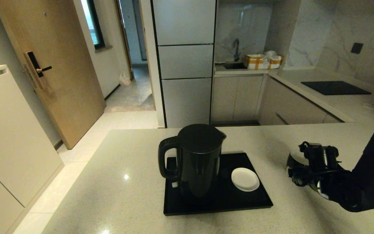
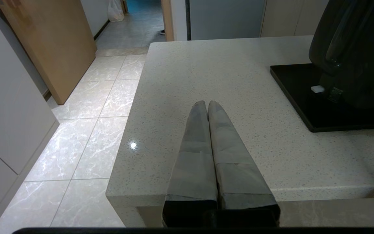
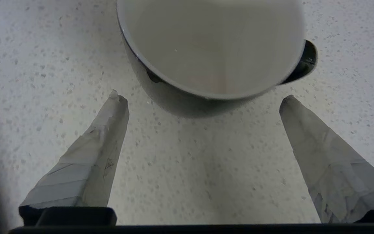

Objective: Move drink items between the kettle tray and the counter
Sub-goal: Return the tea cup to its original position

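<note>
The glossy black kettle [image 1: 196, 159] stands on the left half of the black tray [image 1: 219, 208], handle to the left. The small black mug [image 3: 206, 48], white inside, sits upright on the speckled counter [image 1: 125, 195] to the right of the tray, half hidden in the head view behind my right wrist. My right gripper [image 3: 203, 99] is open, its fingertips [image 3: 118, 100] just short of the mug, one to each side, not touching it. My left gripper [image 2: 206, 103] is shut and empty, low over the counter left of the tray [image 2: 304, 97] and kettle [image 2: 352, 48].
A small white saucer [image 1: 245, 179] lies on the tray's right half. My right arm [image 1: 362, 182] reaches in from the right. A black hob panel [image 1: 336, 87] sits on the far counter. The counter's left edge drops to tiled floor [image 2: 86, 130].
</note>
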